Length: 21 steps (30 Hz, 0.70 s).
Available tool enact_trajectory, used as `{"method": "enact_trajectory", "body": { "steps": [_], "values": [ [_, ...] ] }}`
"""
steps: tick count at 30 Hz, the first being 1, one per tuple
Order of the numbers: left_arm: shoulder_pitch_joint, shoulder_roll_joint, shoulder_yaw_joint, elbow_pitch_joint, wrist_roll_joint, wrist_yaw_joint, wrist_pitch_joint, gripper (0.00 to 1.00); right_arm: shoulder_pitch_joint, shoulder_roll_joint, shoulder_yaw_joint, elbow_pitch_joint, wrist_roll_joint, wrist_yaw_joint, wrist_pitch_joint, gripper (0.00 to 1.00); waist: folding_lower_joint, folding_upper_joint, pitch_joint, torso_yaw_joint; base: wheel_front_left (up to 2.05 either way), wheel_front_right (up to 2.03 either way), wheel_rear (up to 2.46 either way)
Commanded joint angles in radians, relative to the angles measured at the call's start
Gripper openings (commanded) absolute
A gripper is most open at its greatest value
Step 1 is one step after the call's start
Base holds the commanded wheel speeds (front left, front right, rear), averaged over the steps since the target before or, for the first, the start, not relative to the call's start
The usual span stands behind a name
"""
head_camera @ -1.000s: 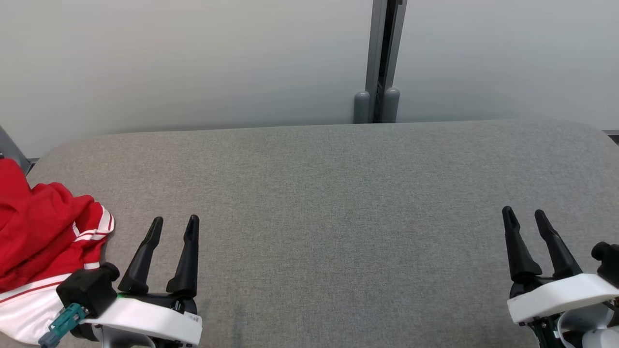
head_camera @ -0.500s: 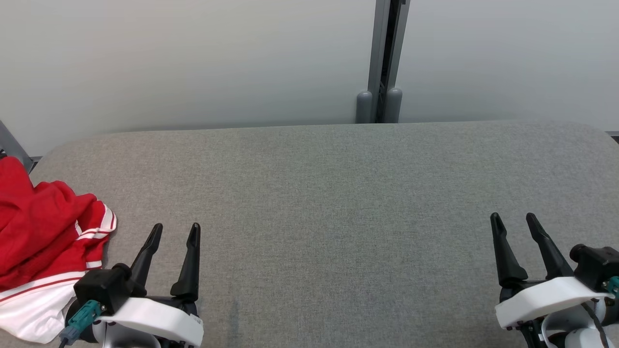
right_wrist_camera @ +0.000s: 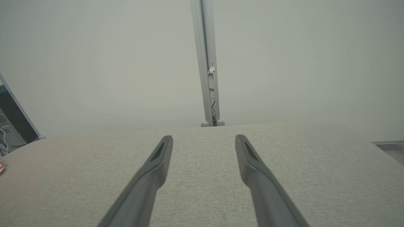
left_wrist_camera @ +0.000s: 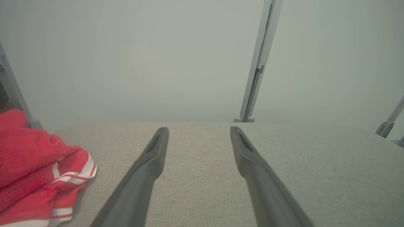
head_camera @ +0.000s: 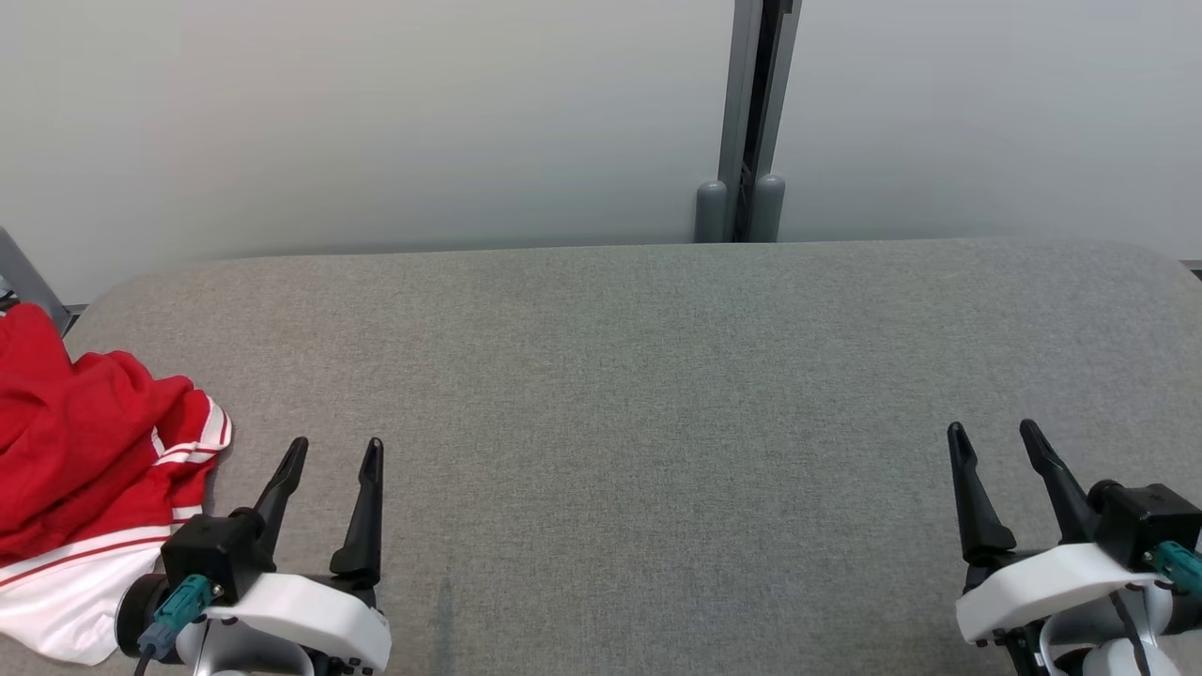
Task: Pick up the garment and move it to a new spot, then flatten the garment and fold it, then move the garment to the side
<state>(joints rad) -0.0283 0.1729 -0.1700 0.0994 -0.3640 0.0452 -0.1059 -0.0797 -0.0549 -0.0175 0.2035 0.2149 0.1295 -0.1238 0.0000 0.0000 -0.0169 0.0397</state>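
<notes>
Plainly, the left end effector (head_camera: 338, 443) is released: its two dark fingers (head_camera: 368, 498) are spread, with nothing but grey fabric showing between them, well above the near left part of the counter (head_camera: 657, 376). The tips do not touch the surface. The right end effector (head_camera: 993, 427) is likewise spread and empty over the near right part, well apart from its partner. Just beside the left end effector, on its outer side and not touching the fingers, the red garment (head_camera: 84, 441) lies in a crumpled heap at the counter's left end. It has white stripes along one edge and a white panel nearest the robot, and part of it runs past the left edge of the head view. The broad middle of the grey counter lies between the two arms, and behind it rise a pale wall (head_camera: 376, 122) and a grey post (head_camera: 747, 113). By this layout none of the task appears done, since the garment sits bunched and ungrasped. The pick-up looks like the step in hand, likely for the left arm, which is nearer. Carrying the garment to a new spot, flattening it, folding it and moving it to the side all remain.
</notes>
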Motion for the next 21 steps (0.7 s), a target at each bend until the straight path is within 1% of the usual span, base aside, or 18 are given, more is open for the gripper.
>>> {"method": "enact_trajectory", "body": {
  "steps": [1, 6, 21],
  "values": [
    [-0.022, 0.008, 0.006, 0.004, 0.022, 0.001, -0.004, 1.00, -0.021, -0.001, 0.001, 0.003, -0.030, 0.002, -0.012, 1.00, 0.0000, 0.0000, 0.000, 0.001, 0.00, 0.00, 0.00],
    [-0.024, 0.006, 0.006, 0.014, 0.047, 0.009, 0.003, 1.00, -0.025, 0.001, 0.001, 0.019, -0.067, 0.002, -0.024, 1.00, 0.0000, 0.0000, -0.002, 0.003, 0.00, 0.00, 0.00],
    [-0.039, 0.010, 0.014, 0.038, 0.085, 0.010, 0.001, 1.00, -0.039, 0.001, 0.013, 0.051, -0.107, 0.002, -0.051, 1.00, 0.0000, 0.0000, -0.002, 0.010, 0.00, 0.00, 0.00]
  ]
}}
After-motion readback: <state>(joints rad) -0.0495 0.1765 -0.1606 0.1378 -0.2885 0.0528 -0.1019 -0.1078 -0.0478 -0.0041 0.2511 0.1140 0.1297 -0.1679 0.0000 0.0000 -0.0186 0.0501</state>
